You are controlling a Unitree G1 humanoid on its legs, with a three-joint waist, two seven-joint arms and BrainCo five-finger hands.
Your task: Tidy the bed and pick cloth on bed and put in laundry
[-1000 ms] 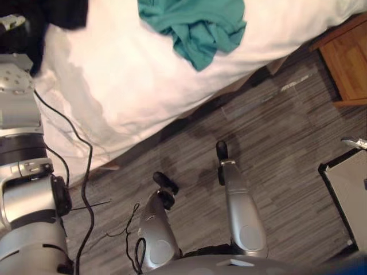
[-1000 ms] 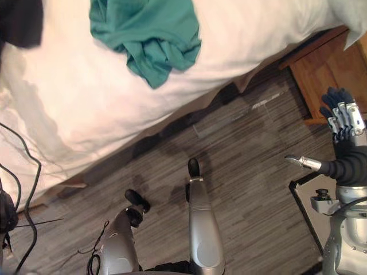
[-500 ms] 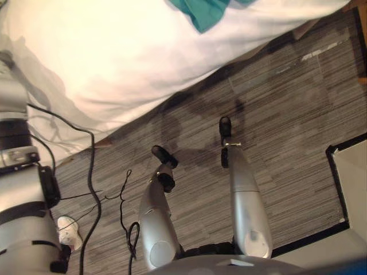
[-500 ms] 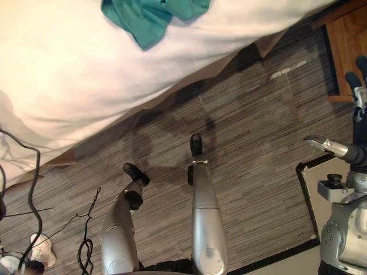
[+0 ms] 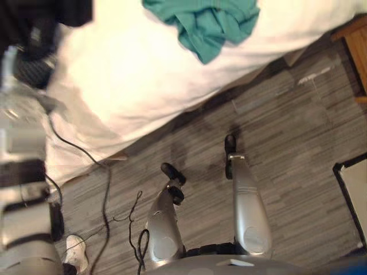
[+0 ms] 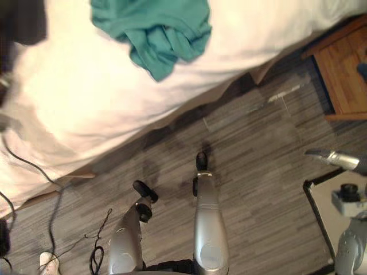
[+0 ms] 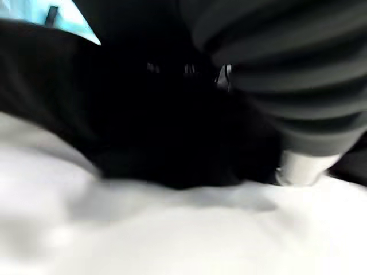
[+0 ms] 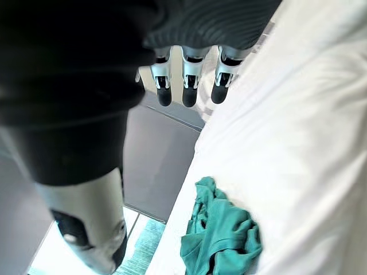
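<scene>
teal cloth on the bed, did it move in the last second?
No. The teal cloth keeps its crumpled shape and its spot by the near edge of the bed; the whole view shifted, so the camera moved.

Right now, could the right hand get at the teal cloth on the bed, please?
Probably not yet: the right hand, open, is off over the floor, apart from the cloth; nothing blocks the way.
</scene>
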